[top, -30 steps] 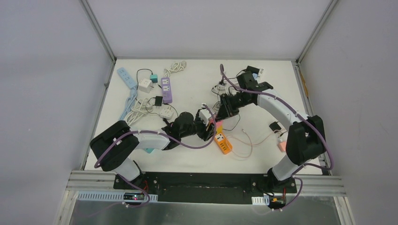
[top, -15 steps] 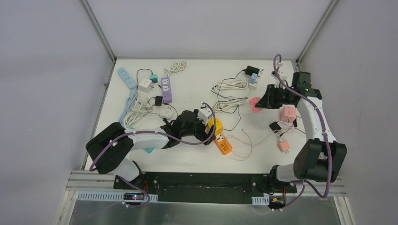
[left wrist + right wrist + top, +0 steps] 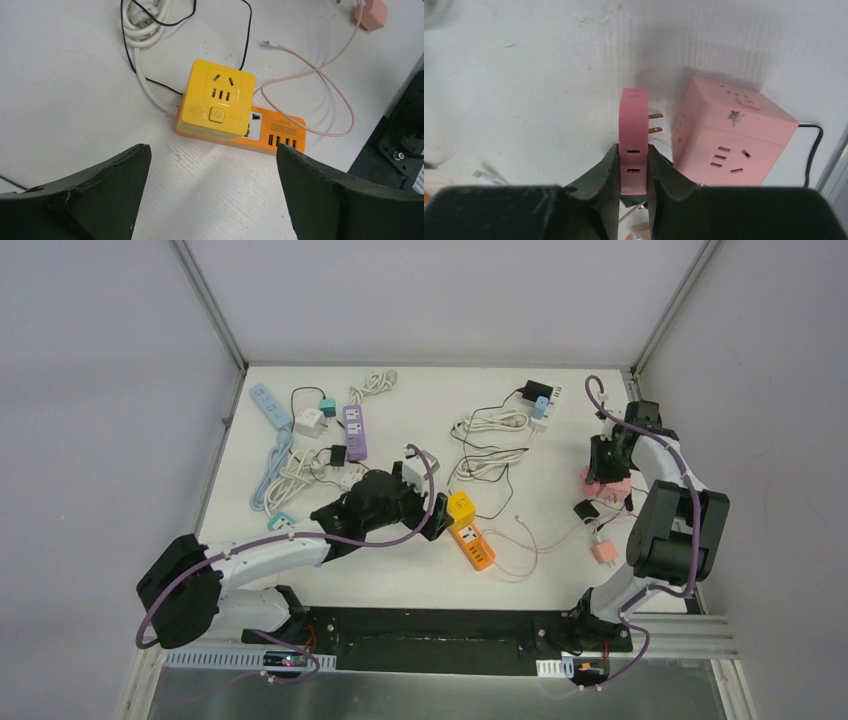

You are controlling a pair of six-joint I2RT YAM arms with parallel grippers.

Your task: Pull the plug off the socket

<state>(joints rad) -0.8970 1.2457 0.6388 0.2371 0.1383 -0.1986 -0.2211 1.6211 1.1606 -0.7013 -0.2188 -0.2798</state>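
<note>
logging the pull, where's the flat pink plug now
Right wrist view: flat pink plug in the right gripper, prongs facing the pink cube socket to its right.

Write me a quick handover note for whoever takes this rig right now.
Left gripper: open, above the yellow cube adapter seated on the orange power strip.
Right gripper: shut on the pink plug, prongs bare, beside the pink cube socket.
Done: pink plug is out of any socket.
To do: set it down; yellow cube adapter possibly next.
</note>
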